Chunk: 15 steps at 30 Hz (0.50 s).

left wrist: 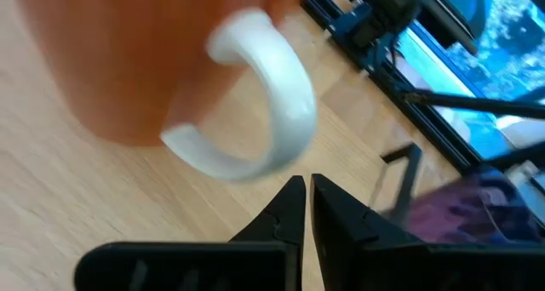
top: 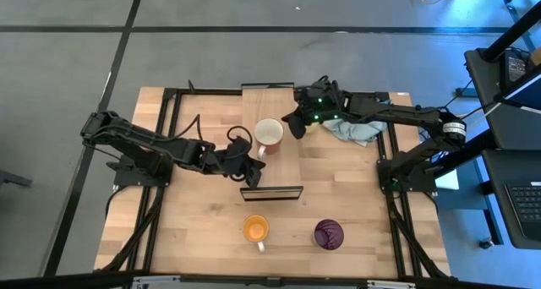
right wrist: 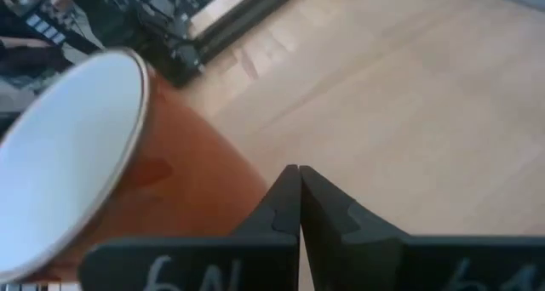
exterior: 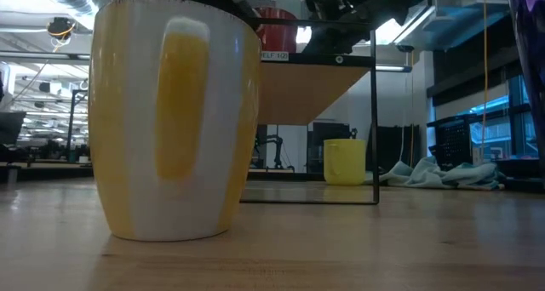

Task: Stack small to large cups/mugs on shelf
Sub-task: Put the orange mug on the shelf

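While the yellow-and-white mug [exterior: 174, 112] and the purple mug [top: 329, 233] wait at the near edge of the counter [top: 194, 238], well apart from each other, the work is farther in, on the shelf [top: 283, 166]. An orange mug [top: 269, 133] with a white inside and a white handle stands upright on the board, between the two claws.

The left claw [left wrist: 306, 185] is pressed together, its tips just beside the white handle. The right claw [right wrist: 298, 172] is also pressed together, close against the mug's wall on the opposite side. Neither is pinching anything, and I cannot tell whether either touches the mug.

This looks like positioning the mug, or preparing to take it. To do that well, one claw should spread before closing on the rim or handle. Any nudge with pressed tips should stay low on the wall so the mug slides rather than tips.

Beyond, in the low view, a plain yellow mug [exterior: 344, 162] shows below the raised board. A blue-grey cloth [top: 355, 130] lies farthest back.
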### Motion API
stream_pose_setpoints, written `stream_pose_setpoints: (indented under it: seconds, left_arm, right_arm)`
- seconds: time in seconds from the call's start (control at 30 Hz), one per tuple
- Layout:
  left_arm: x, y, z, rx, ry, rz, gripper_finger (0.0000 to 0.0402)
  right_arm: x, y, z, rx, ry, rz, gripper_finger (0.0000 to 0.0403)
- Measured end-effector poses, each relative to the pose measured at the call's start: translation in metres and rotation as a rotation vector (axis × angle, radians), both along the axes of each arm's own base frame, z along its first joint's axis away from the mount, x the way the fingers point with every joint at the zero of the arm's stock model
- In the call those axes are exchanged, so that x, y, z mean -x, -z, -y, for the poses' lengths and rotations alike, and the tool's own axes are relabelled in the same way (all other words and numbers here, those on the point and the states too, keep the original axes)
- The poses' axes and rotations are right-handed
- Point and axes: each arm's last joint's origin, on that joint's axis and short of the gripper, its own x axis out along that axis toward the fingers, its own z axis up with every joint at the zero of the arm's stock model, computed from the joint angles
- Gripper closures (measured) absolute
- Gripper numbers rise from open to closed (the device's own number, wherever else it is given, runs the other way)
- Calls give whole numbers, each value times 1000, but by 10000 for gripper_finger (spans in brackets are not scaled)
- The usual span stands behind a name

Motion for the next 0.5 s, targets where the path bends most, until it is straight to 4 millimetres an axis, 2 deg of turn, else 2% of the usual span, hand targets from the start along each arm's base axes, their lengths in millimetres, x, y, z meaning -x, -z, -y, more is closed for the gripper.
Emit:
stream_pose_setpoints:
  seconds: [0.5]
  left_arm:
    - [-1,0,-9,-32,-62,1,386]
  right_arm:
    - [0,-2,4,-11,-24,35,397]
